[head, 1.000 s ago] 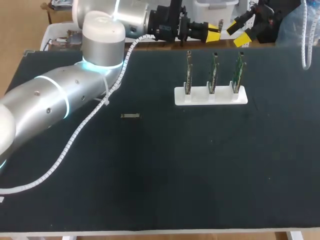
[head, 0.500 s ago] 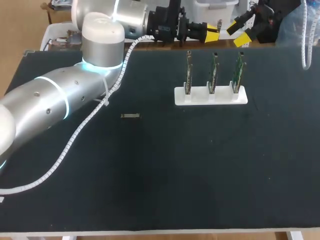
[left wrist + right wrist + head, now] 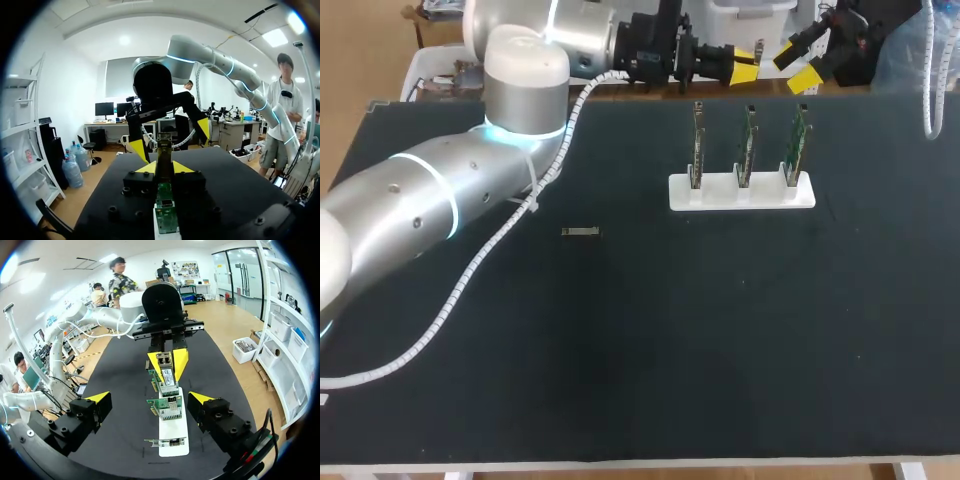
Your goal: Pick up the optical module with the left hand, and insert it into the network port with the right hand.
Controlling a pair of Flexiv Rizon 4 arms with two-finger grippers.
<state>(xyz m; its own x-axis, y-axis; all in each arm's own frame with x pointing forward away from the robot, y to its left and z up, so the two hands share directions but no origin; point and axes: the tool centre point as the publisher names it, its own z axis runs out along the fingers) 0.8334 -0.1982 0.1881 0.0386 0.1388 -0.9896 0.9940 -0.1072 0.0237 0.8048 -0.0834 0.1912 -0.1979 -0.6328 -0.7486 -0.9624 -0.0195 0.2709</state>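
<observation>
The optical module (image 3: 581, 231) lies flat on the bench (image 3: 650, 380), left of the middle and somewhat nearer the far edge, with bare surface on every side. We judge that this open ground lets our left gripper (image 3: 748, 63) come down on it from above. That gripper hangs at the far edge, well apart from the module, its yellow tips only narrowly parted and holding an object. Our right gripper (image 3: 798, 63) faces it close by, spread wide and empty, which we read as waiting for a hand-over. The white holder (image 3: 740, 192) stands near the far edge, right of the middle. It keeps three circuit boards (image 3: 745, 145) upright in a row, probably so that the network ports (image 3: 166, 367) can be reached end-on. In both wrist views that row lies between the two grippers. The left gripper's grasp is done.

The module is a small, slim bar of dull grey metal, likely rigid and smooth. The bench top is matt black. The boards are thin green cards carrying boxy metal cages, and the holder is a smooth white block
</observation>
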